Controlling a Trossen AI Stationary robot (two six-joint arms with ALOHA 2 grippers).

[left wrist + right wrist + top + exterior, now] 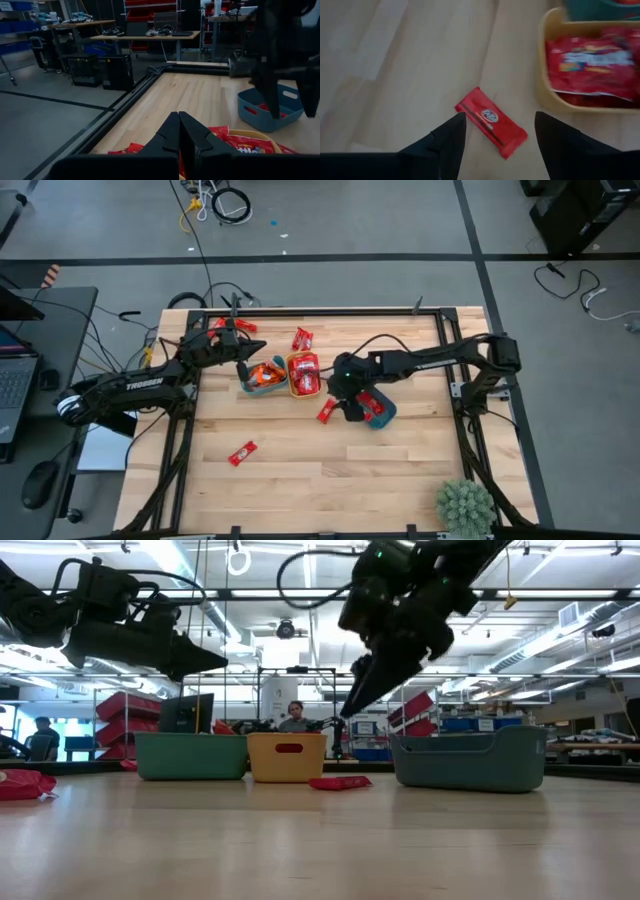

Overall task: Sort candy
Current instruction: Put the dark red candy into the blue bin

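My right gripper (500,117) hangs open above a red wrapped candy (492,122) that lies flat on the wooden table, one finger on either side of it and well clear of it in the low view (347,712). That candy (326,412) lies between the yellow bowl (305,375) and the blue bowl (380,412). Red candies fill the yellow bowl (547,60) and orange ones are in the teal bowl (265,377). My left gripper (179,131) is shut and held level above the teal bowl (243,365).
Loose candies lie at the far side (302,338), the far left corner (246,327) and the near left (243,452). A small plant (465,505) stands at the near right corner. A black frame rail (320,311) edges the table. Bare wood spreads across the near half.
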